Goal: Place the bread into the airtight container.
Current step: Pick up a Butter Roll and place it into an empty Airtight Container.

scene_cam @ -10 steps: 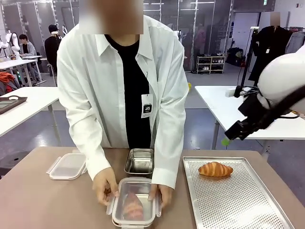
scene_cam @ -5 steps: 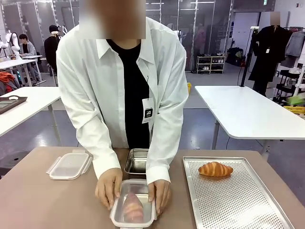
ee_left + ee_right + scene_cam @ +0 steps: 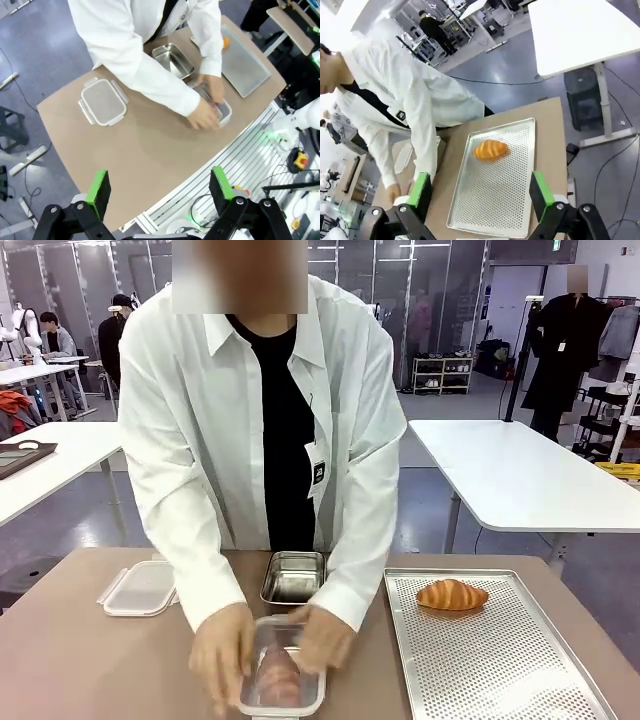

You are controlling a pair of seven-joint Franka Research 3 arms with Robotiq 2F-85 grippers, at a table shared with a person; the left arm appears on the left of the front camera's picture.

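Person's hands now atop container

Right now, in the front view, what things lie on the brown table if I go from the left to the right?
Clear plastic lid → container holding bread → perforated tray carrying the croissant.

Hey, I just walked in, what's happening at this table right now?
A person has both hands on a container near the front edge of the table, with bread already inside it. A lid lies off to the left, a steel tin sits just behind the container, and a croissant rests on the tray at the right. The left pincer and right pincer hang open and empty high above the table.
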